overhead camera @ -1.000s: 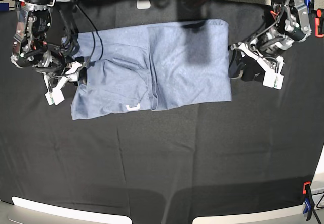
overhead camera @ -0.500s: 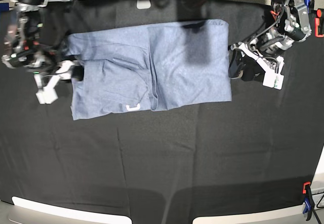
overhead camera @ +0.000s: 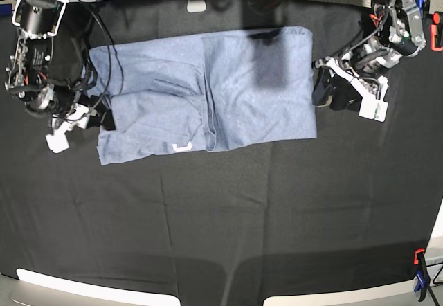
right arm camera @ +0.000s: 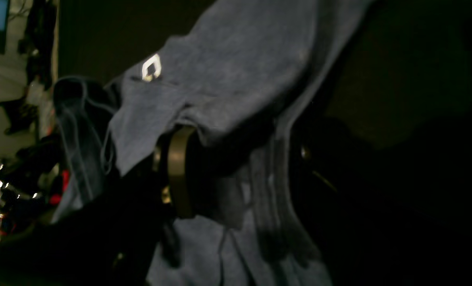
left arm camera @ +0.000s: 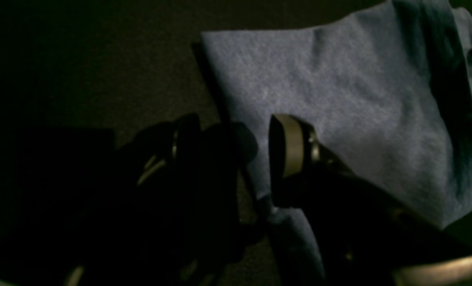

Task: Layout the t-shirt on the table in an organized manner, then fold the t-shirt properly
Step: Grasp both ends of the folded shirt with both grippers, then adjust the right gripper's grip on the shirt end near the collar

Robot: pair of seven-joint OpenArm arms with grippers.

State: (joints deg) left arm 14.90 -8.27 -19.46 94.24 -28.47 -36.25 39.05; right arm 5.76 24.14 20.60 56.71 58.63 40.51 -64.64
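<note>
near side: black table open below the t-shirt, broad passage | between arms: only the low-lying t-shirt, route above it unobstructed | left end of base view: right gripper blocks the t-shirt's edge | right end: left gripper blocks the way alongside

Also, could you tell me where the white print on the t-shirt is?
In the base view, the white print sits left of centre, by the t-shirt's near edge.
</note>
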